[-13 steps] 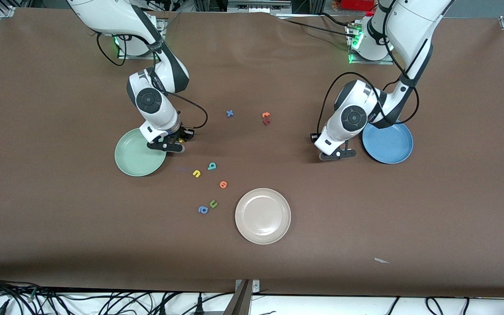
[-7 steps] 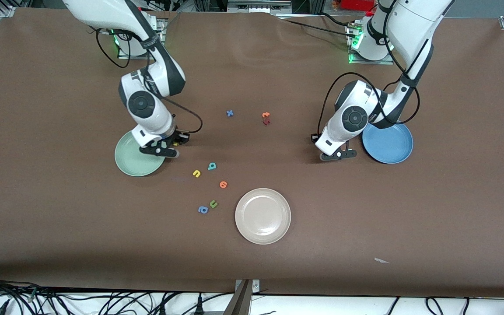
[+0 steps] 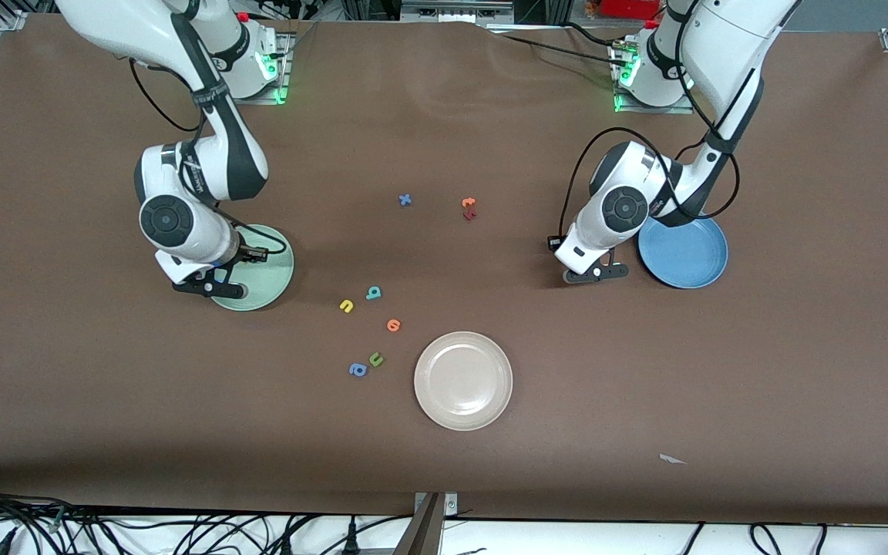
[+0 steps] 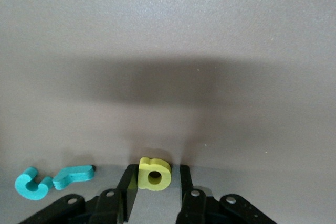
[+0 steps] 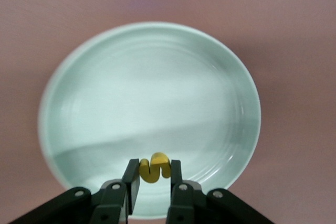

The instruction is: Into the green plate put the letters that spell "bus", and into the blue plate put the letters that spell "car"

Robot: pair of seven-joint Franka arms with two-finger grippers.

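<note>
Two arms work the word puzzle at once. The right end effector (image 3: 209, 287), in the middle band of the front view toward the right arm's end of the desk (image 3: 444, 116), hangs over the green plate (image 3: 270, 270). It is pinching the yellow "s" (image 5: 155, 167) upright above the plate's inner slope, close to the rim. This looks like the drop-off for the last letter of "bus". What the next move calls for, by my reading, is simply parting the jaws so the "s" falls inside the rim and not on it.

The yellow "u" (image 3: 346, 306) and the teal "b" (image 3: 373, 292) lie on the desk lower in the frame, near the middle and well apart from that plate, so both are yet to be fetched.

The left end effector (image 3: 594, 274) is down at the desk just beside the blue plate (image 3: 683, 254), with the yellow "a" (image 4: 154, 173) sitting right in its mouth. It has not yet clamped on the letter. The teal "c" (image 4: 31, 183) and the teal "r" (image 4: 73, 176) lie touching each other on the desk just beside it. No "car" letter can be seen in the blue plate yet, so a firm hold and a short lift across to the plate come next.
</note>
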